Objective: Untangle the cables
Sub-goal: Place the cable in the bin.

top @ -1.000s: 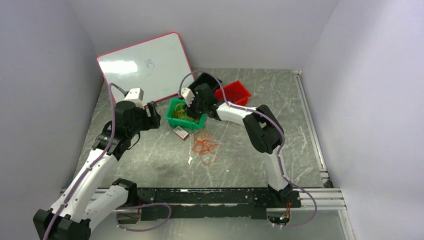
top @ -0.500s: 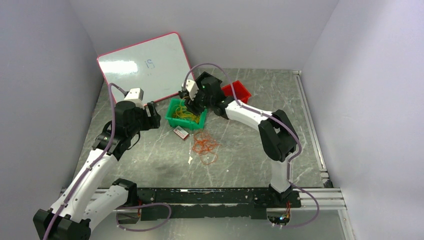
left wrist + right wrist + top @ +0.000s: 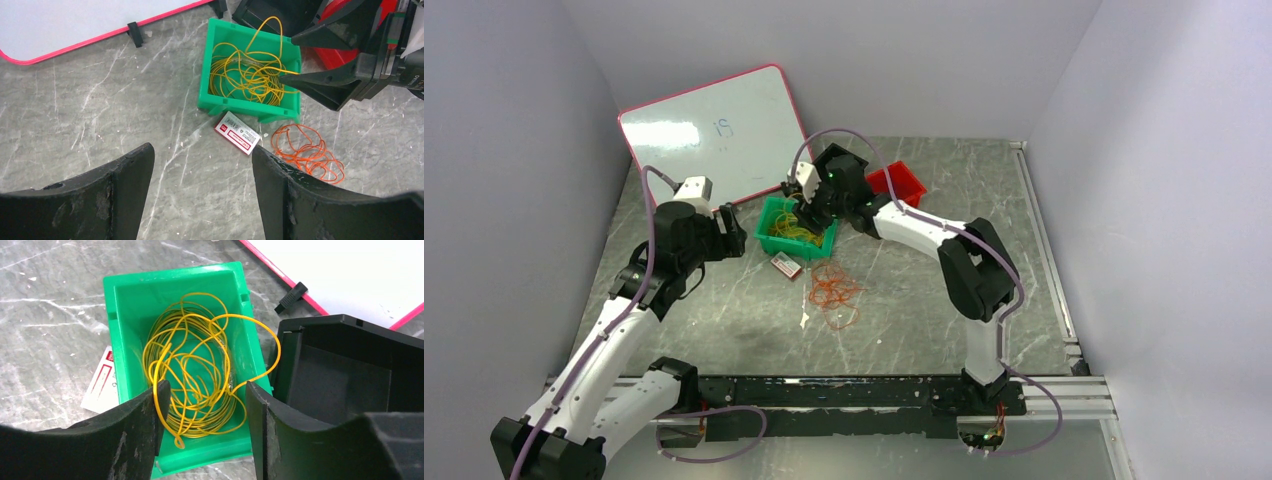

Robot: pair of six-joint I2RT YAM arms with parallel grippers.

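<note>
At the left, about mid-table, holding left gripper (image 3: 200, 155) spread wide and empty above the table (image 3: 724, 310). Nearer the bases, orange cables (image 3: 307, 150) heaped loose beside a small card (image 3: 237, 132). Farther on, poising right gripper (image 3: 204, 390) over the green bin (image 3: 120, 340), jaws apart and clamping nothing, with yellow cables (image 3: 195, 380) coiled directly below (one loop spilling over the rim, another seemingly against a finger). Sorting by colour, apparently; next, probably reaching into the green bin and pinching one yellow strand.
</note>
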